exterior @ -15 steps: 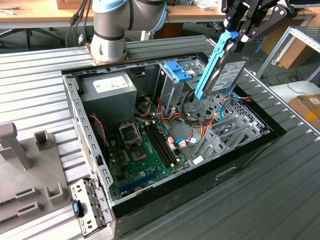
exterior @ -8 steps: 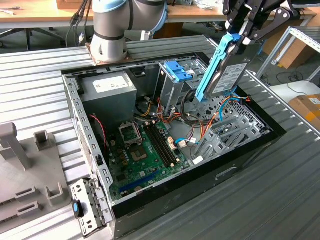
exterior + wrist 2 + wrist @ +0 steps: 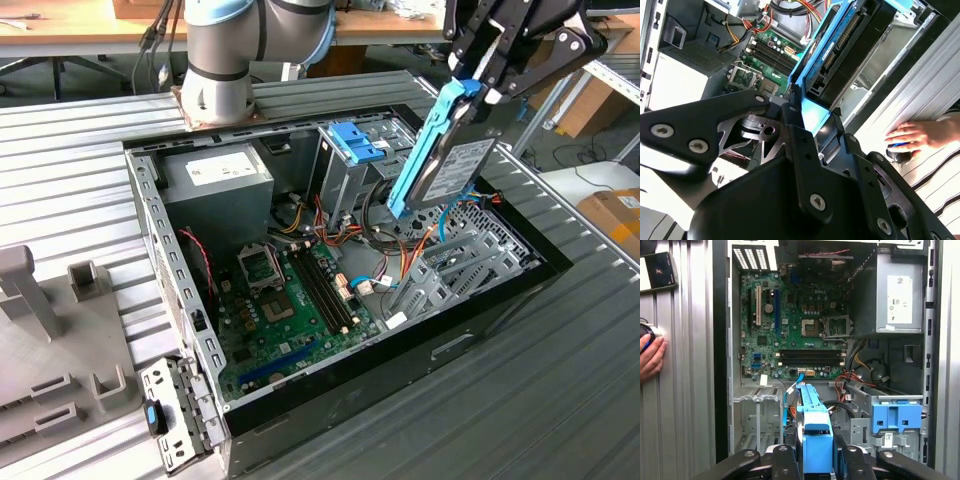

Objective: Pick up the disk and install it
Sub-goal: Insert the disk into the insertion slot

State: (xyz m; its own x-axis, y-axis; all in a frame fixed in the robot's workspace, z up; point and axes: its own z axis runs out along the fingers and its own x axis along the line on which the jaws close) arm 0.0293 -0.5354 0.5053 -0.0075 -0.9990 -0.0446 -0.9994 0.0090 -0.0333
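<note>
In the exterior view my gripper [image 3: 478,95] is shut on the top end of the disk [image 3: 455,165], a grey metal drive with blue rails. The disk hangs tilted on edge in the air over the far right part of the open computer case [image 3: 400,370]. Its lower end is just above the grey metal drive bay [image 3: 460,270]. In the second wrist view the black fingers [image 3: 800,145] clamp the blue carrier of the disk [image 3: 840,45]. The first wrist view shows the disk [image 3: 815,435] edge-on between the fingers, above the bay [image 3: 757,415].
Inside the case lie the green motherboard [image 3: 290,300], the grey power-supply box [image 3: 215,185] and an upright cage with a blue latch [image 3: 355,140]. Loose cables run near the bay. A person's hand [image 3: 920,135] rests on the table beside the case. Grey fixtures [image 3: 30,290] stand at the exterior view's left.
</note>
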